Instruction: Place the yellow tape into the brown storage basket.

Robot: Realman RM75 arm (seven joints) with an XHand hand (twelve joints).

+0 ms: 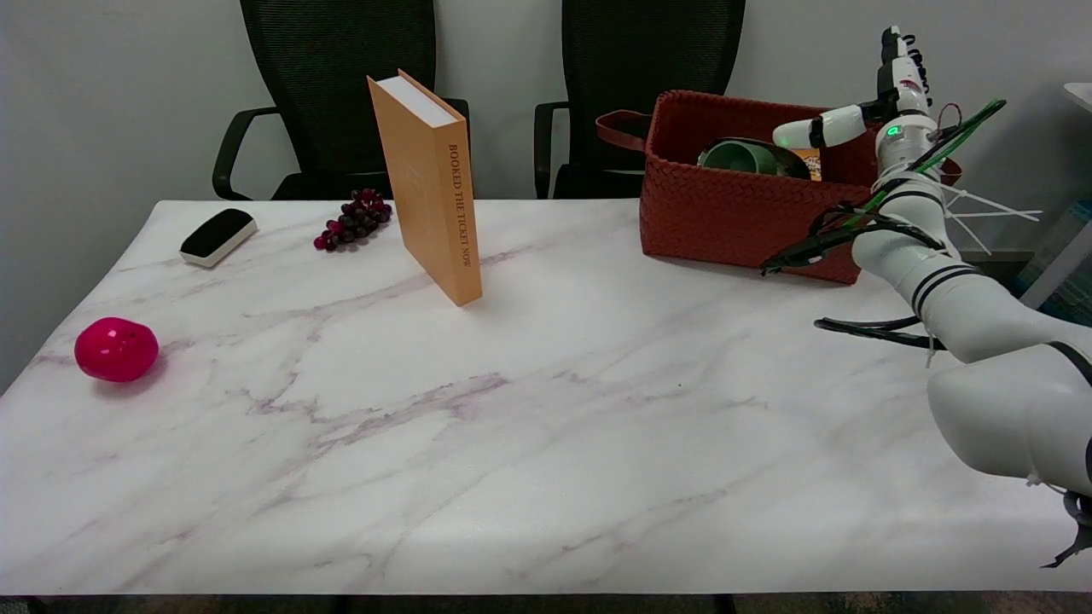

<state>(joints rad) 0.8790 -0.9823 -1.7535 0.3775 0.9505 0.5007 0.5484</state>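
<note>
The brown woven storage basket (725, 217) stands at the table's far right. Inside it lies a dark green bowl (752, 159). Beside the bowl a small patch of yellow (811, 162) shows, which seems to be the yellow tape, mostly hidden by the basket wall. My right hand (887, 107) is raised over the basket's right end. Its fingers (904, 64) point upward and its thumb sticks out to the left, just above the yellow patch. Nothing is in the hand.
An orange book (431, 183) stands upright at centre left. Behind it to the left lie dark grapes (354, 219) and a black-and-white eraser (217, 236). A pink ball (116, 349) rests near the left edge. Two black chairs stand behind the table.
</note>
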